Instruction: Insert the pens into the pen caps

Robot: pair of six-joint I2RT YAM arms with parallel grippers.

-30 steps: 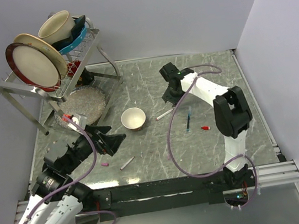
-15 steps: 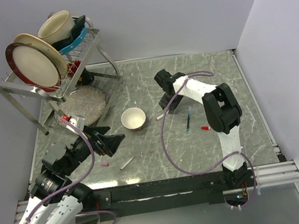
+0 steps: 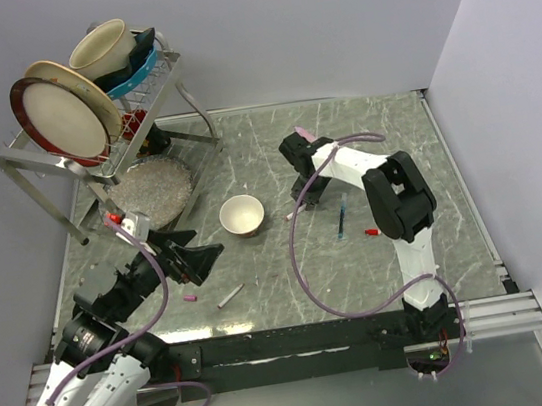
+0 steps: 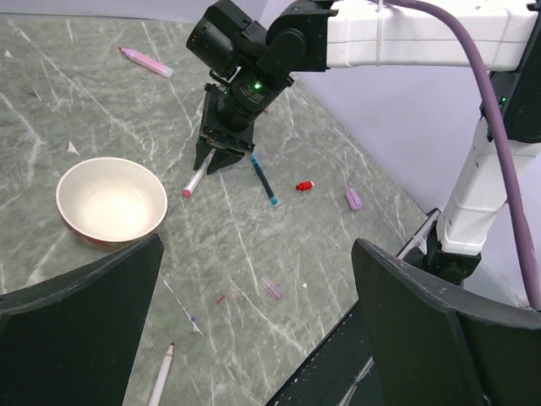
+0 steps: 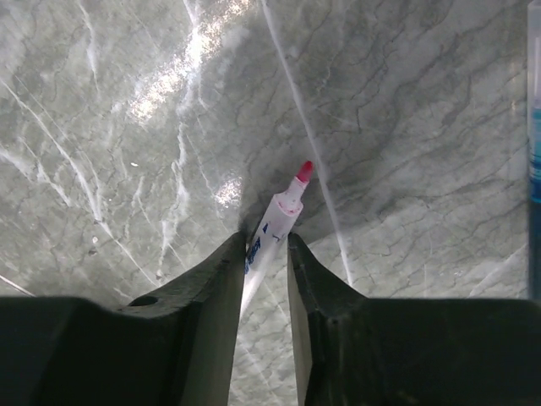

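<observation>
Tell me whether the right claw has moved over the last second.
Yes. In the top view the right claw has swung closer to the bowl, its jaws now either side of the white pen.

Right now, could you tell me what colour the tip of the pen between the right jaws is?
The pen tip is pink-red; right wrist view shows it best.

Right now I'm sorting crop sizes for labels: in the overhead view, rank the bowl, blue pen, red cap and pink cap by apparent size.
1. bowl
2. blue pen
3. red cap and pink cap: both tiny, too alike to rank.
</observation>
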